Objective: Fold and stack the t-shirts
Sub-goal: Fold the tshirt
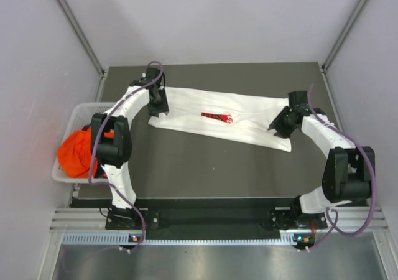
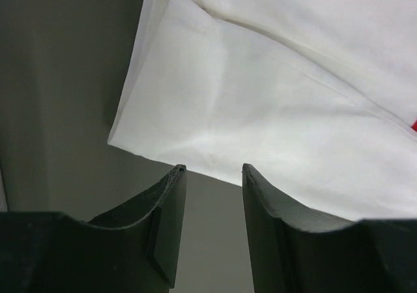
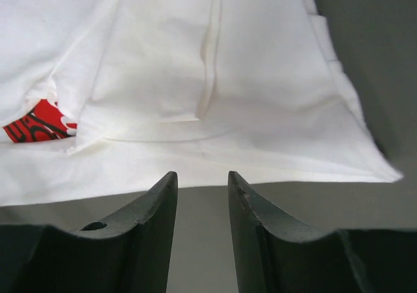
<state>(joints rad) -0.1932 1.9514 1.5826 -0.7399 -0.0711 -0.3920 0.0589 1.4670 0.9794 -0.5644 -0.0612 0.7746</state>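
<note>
A white t-shirt [image 1: 217,117] with a red print [image 1: 216,116] lies folded into a long strip across the far part of the dark table. My left gripper [image 1: 159,107] is open and empty at the strip's left end; in the left wrist view its fingertips stand just short of the cloth's edge [image 2: 215,124]. My right gripper [image 1: 278,123] is open and empty at the strip's right end; in the right wrist view the cloth [image 3: 215,97] and red print [image 3: 36,125] lie just beyond the fingertips. An orange t-shirt [image 1: 78,152] is bunched in the basket at left.
A white plastic basket [image 1: 78,112] stands at the table's left edge. Grey walls enclose the table on three sides. The arm bases sit on the rail at the near edge.
</note>
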